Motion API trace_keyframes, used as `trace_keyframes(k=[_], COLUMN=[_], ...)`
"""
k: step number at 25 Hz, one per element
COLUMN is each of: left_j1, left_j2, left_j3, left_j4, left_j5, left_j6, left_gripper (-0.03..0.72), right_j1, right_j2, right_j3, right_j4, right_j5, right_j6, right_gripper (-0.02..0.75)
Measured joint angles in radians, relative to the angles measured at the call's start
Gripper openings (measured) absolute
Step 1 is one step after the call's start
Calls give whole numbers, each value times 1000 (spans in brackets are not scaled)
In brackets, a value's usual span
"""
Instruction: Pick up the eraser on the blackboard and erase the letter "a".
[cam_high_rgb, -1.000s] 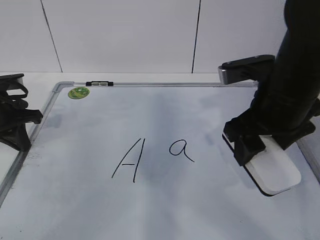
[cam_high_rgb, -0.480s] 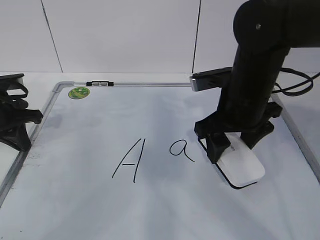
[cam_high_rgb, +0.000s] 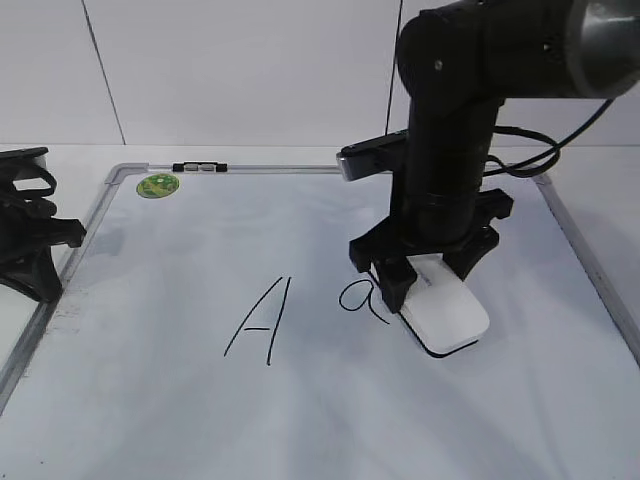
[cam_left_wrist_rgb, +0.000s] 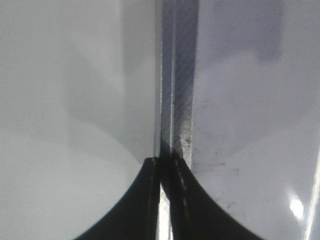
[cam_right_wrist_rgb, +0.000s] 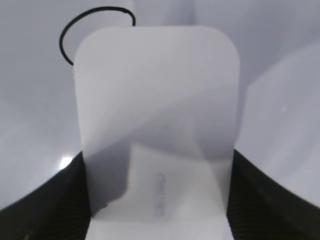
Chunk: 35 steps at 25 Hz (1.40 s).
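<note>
The blackboard (cam_high_rgb: 180, 420) is a white board with a grey frame lying flat. The small letter "a" (cam_high_rgb: 356, 296) is written near its middle, to the right of a capital "A" (cam_high_rgb: 258, 322). My right gripper (cam_high_rgb: 425, 272) is shut on the white eraser (cam_high_rgb: 450, 316), which rests on the board with its left end at the tail of the "a". In the right wrist view the eraser (cam_right_wrist_rgb: 157, 100) fills the space between the jaws (cam_right_wrist_rgb: 157, 167), and the loop of the "a" (cam_right_wrist_rgb: 61, 42) shows past its far left corner. My left gripper (cam_high_rgb: 35, 250) is shut and empty at the board's left edge.
A round green sticker (cam_high_rgb: 158, 185) sits in the board's far left corner, with a small black clip (cam_high_rgb: 199, 167) on the far frame. In the left wrist view the shut jaws (cam_left_wrist_rgb: 162, 162) hang over the left frame rail (cam_left_wrist_rgb: 177, 75). A white wall stands behind.
My right arm has slid left across the board with the eraser, from near the right frame to right beside the "a". The left arm has not moved.
</note>
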Motion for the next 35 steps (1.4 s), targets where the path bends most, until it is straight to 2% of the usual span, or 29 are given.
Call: trace_keyframes(k=[14, 28, 35], left_j1=[0, 0, 0], left_j2=[0, 0, 0], left_j3=[0, 0, 0], left_j4=[0, 0, 0], left_j5=[2, 2, 2], left_j6=[0, 0, 0], left_gripper=[14, 14, 14], right_j1=[5, 5, 39], right_j2=[134, 136, 136], right_j3=[-75, -78, -80], right_j4=[-7, 15, 13], right_j5=[-4, -7, -24], right_j6=[2, -19, -21], right_gripper=[561, 561, 561])
